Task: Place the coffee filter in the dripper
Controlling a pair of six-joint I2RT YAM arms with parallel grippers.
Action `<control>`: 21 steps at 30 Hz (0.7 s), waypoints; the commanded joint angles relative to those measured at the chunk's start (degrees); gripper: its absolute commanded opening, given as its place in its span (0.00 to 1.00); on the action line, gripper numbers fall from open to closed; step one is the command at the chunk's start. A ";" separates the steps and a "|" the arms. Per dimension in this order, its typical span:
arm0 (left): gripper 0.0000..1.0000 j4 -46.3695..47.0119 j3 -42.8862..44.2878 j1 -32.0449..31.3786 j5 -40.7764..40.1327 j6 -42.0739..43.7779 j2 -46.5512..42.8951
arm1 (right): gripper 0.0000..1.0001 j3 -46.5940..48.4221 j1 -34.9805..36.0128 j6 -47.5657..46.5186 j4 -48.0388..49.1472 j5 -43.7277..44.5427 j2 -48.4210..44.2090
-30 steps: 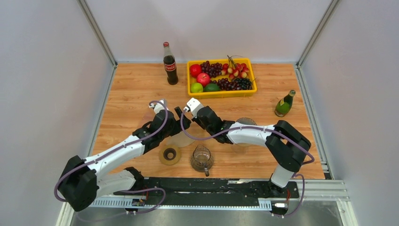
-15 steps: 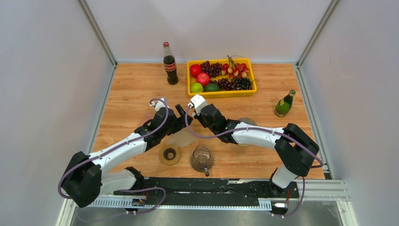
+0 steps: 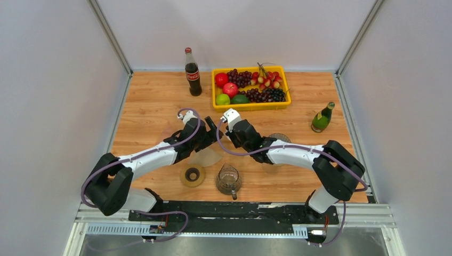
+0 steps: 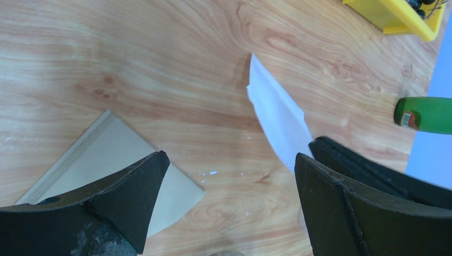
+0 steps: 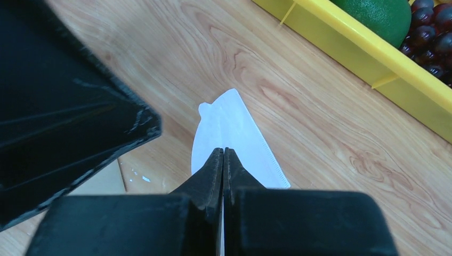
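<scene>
Opening the white folded paper coffee filter (image 5: 234, 125), held above the wooden counter (image 5: 330, 133) by the clenched right end effector (image 5: 224, 153), is best done with one ply taken lightly by the released left end effector (image 4: 229, 160) just beside it, so tearing is avoided.

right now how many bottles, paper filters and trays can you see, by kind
bottles: 2, the cola bottle and the green bottle
paper filters: 2, the white filter pinched in the right gripper and the beige filter lying on the table
trays: 1, the yellow tray of fruit
total: 5
</scene>
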 commanded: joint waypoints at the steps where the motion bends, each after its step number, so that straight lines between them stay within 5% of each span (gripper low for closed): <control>1: 1.00 4.34 4.69 0.38 0.42 -1.29 3.98 | 0.00 -0.34 -0.01 1.89 2.95 0.04 -3.10; 21: 0.80 15.15 0.54 0.33 4.60 -13.38 10.31 | 0.00 1.55 -0.75 5.40 2.65 1.37 -2.14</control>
